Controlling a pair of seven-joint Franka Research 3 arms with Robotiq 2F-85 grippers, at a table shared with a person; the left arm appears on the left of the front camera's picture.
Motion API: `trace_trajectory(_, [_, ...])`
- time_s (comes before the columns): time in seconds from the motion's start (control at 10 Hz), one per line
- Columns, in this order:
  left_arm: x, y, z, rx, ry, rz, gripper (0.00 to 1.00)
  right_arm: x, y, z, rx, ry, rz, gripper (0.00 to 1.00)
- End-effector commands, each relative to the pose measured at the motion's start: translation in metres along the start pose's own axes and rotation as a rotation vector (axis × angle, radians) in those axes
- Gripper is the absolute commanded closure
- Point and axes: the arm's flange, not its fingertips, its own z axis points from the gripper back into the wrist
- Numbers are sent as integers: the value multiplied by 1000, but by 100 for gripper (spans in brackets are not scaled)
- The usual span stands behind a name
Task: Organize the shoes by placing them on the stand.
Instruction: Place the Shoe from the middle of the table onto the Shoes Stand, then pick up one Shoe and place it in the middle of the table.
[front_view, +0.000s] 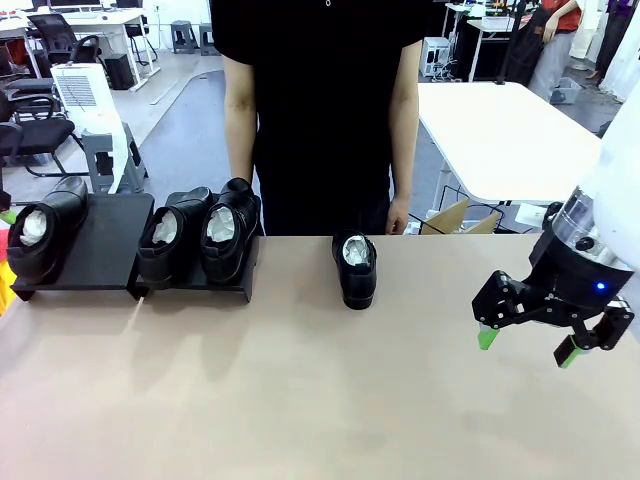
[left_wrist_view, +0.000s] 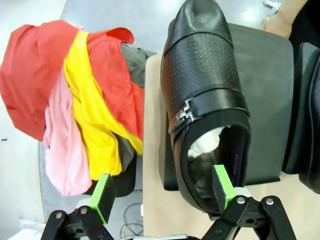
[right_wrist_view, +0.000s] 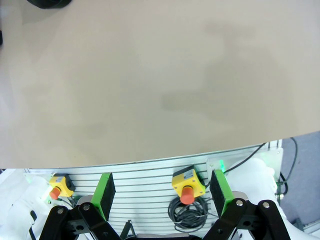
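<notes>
Here the stand (front_view: 105, 245), a low matte black rack of two flat rectangular platforms, bears a single shoe (front_view: 45, 235) on its left platform and a pair (front_view: 225, 240) on its right, all glossy black. A fourth shoe (front_view: 355, 268) rests on the tan table (front_view: 300, 400) right of the stand. Farther right, the right gripper (front_view: 526, 347) hovers with jaws wide, empty. The left wrist view adds the single shoe's perforated vamp, metal buckle (left_wrist_view: 184, 114) and crumpled white paper (left_wrist_view: 207, 142), the left gripper (left_wrist_view: 162, 192) spread wide, holding nothing, and bright clothes (left_wrist_view: 75, 100) beyond the stand's outer edge. The right wrist view adds a ribbed metal plate (right_wrist_view: 145, 175) with yellow button boxes (right_wrist_view: 186, 184).
</notes>
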Motion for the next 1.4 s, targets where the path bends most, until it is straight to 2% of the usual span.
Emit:
trace_trajectory(0.0, [3,1,-7,6,2,3,0,3,0,2,13,8,16,0])
trace_trajectory(1.0, [1,-2,-8,1,9,-3,0,3,0,2,13,8,16,0])
trace_trajectory(1.1, [-9,-15,10,23,-13,-45,0,3,0,2,13,8,16,0])
trace_trajectory(1.3, [-33,-36,57,-20,-49,-74,0,3,0,2,13,8,16,0])
